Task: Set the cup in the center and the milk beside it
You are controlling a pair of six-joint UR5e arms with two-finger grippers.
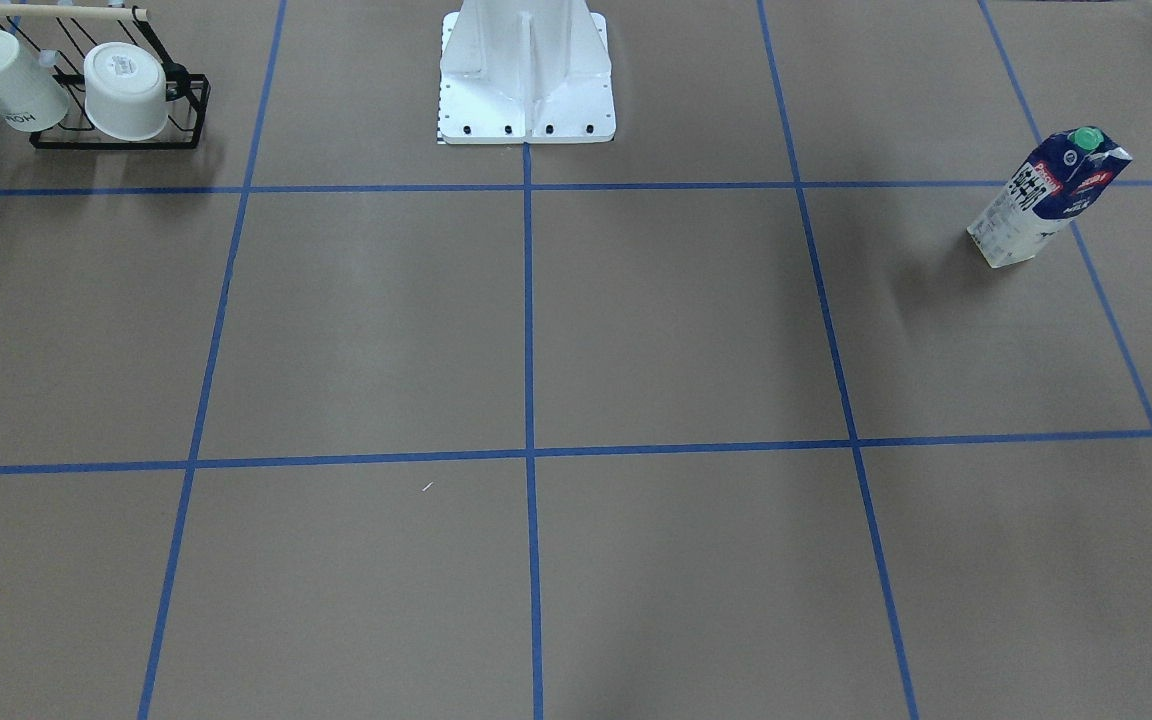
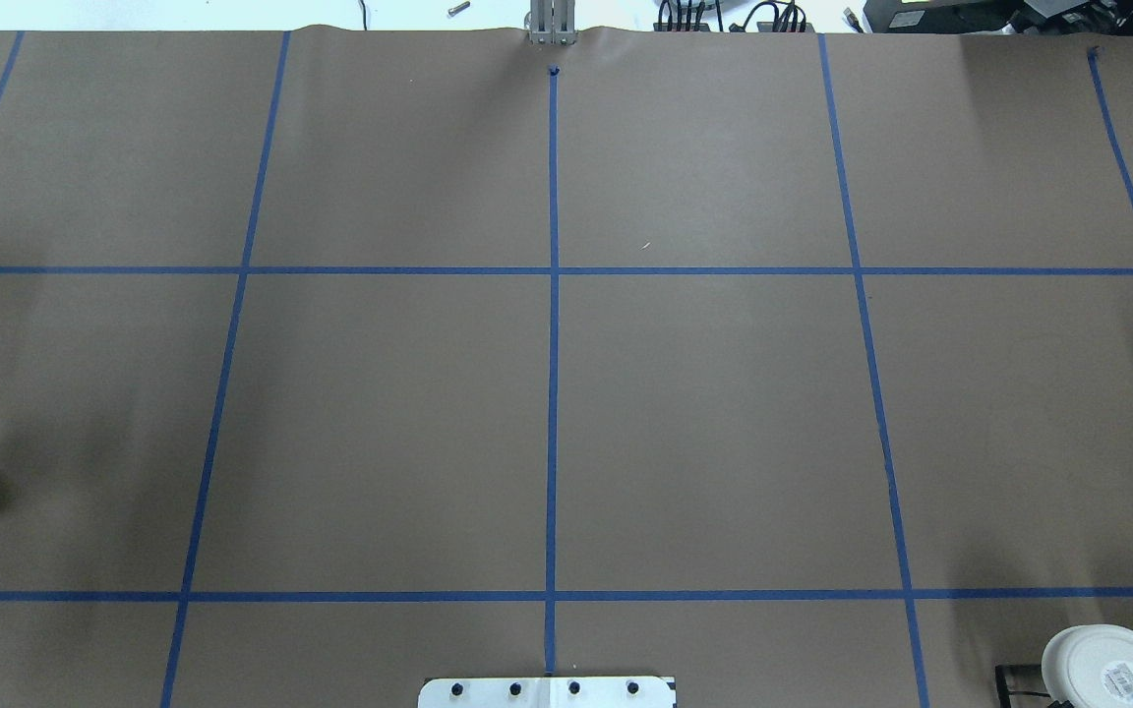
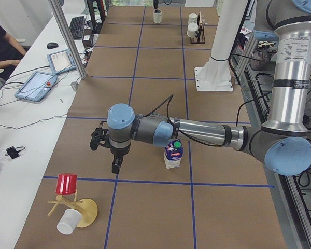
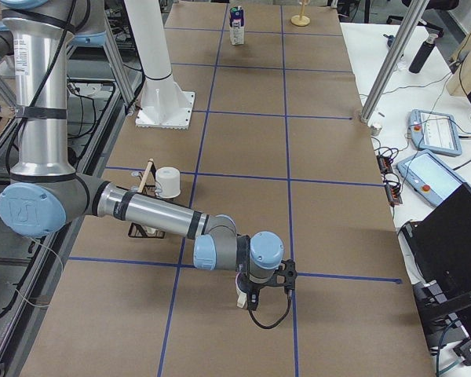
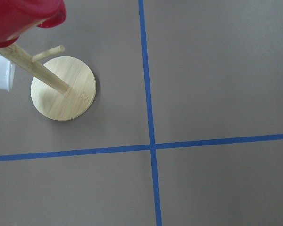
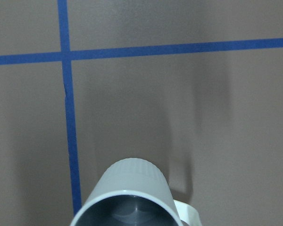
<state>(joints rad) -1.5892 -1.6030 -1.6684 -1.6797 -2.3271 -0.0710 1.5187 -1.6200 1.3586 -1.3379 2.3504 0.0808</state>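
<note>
At the right gripper [image 4: 253, 298], the small plain white mug [image 6: 128, 197] sits beside a blue tape line [image 6: 68, 117] — the gripper is open. Left gripper [image 3: 115, 165] (likewise open) hovers near the upright blue-and-white milk carton [image 1: 1046, 200].

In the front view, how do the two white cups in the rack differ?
The lettered cup looks taller and slimmer, while the sticker cup looks shorter and wider. The lettered cup has dark print on its side, and the sticker cup has a label on its base. Both are white and lie tilted in the black rack.
</note>
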